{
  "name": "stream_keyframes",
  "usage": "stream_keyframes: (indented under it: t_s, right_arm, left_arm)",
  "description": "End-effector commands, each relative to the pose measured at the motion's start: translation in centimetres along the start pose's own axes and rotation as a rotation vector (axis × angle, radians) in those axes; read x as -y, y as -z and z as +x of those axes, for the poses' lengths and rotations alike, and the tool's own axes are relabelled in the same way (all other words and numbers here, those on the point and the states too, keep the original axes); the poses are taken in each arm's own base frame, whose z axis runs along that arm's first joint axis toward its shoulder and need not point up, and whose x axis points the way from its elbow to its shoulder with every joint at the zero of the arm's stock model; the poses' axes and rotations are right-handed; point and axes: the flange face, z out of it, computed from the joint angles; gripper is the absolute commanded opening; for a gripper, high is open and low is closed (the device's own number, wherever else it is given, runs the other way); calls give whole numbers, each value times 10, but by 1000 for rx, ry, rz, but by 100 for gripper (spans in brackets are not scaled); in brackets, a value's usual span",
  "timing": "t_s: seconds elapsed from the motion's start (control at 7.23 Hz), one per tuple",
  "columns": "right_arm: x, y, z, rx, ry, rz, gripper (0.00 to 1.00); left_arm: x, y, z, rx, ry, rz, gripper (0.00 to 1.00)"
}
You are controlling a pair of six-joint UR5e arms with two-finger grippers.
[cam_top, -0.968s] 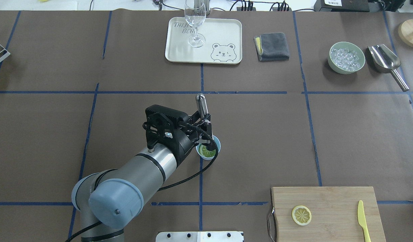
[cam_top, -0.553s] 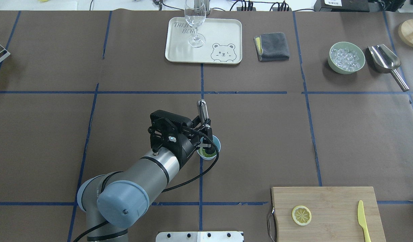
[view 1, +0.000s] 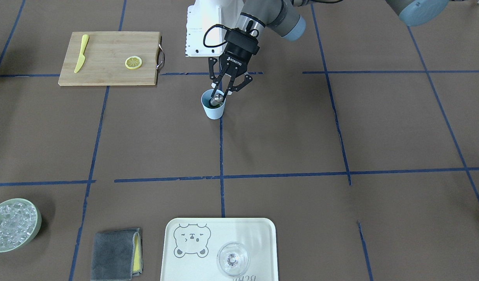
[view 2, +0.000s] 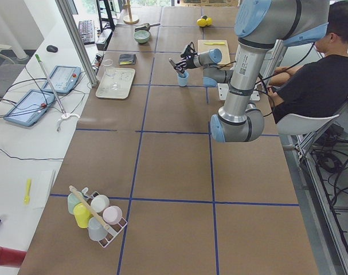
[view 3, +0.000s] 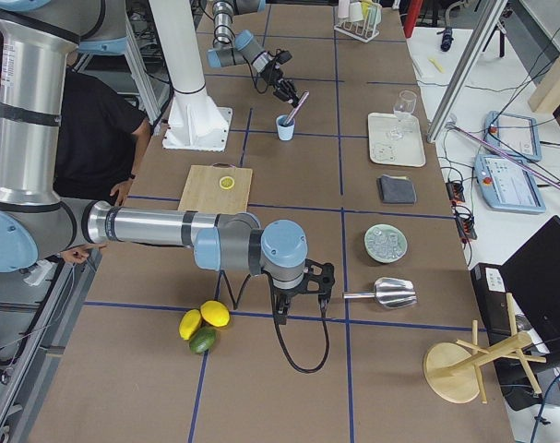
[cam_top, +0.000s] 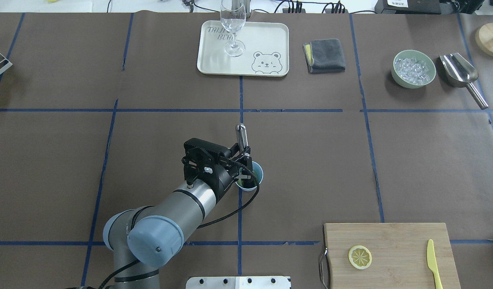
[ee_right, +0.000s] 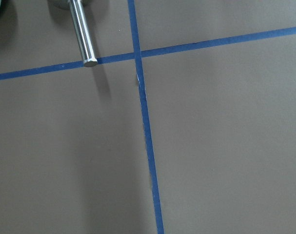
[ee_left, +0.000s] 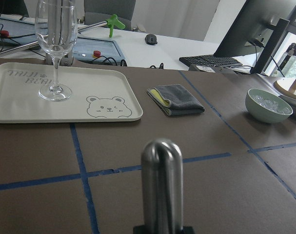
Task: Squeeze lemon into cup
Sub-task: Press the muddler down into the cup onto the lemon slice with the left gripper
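Observation:
The pale blue cup (cam_top: pixel 257 171) stands at the table's middle, also in the front view (view 1: pixel 213 110). My left gripper (cam_top: pixel 243 159) (view 1: pixel 226 86) is tilted over it, shut on a steel muddler (cam_top: pixel 241 134) (ee_left: pixel 161 183) whose lower end is inside the cup (view 1: pixel 216 100). One lemon slice (cam_top: pixel 242 183) lies in the cup, mostly hidden under the gripper. The other lemon slice (cam_top: pixel 359 257) (view 1: pixel 133 62) lies on the cutting board (cam_top: pixel 395 237). My right gripper (view 3: pixel 300 293) shows only in the exterior right view, low beside the scoop; it is open.
A yellow knife (cam_top: pixel 433 263) lies on the board. A tray (cam_top: pixel 266 40) with a clear glass (cam_top: pixel 233 24), a folded grey cloth (cam_top: pixel 324 55), a green bowl of ice (cam_top: pixel 414 68) and a steel scoop (cam_top: pixel 461 74) (ee_right: pixel 82 31) sit along the far side.
My left arm has lowered. The muddler has gone deeper into the cup, and the gripper now covers most of the lemon slice.

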Motion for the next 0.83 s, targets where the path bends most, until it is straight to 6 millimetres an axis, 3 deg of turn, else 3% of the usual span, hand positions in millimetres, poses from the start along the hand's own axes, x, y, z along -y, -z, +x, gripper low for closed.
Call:
stream_keyframes:
  t_s: [0.0,0.14,0.28,0.55,0.69]
  right_arm:
    - [0,1,0,0,1,1,100]
    - [-4,0,5,1,-10,0,100]
    - [-6,2,9,2,-21,6,100]
    - [-10,1,14,2,-25,8,100]
    - [-10,1,16,-6,16,9,100]
  left_arm:
    - [10,8,6,-22,-1,7,0]
    - [28,23,9,-51,-14,20,0]
    - [58,32,4,-77,-25,45,0]
    - [116,28,-27,-112,-31,37,0]
    - [144,23,-55,-120,-65,11,0]
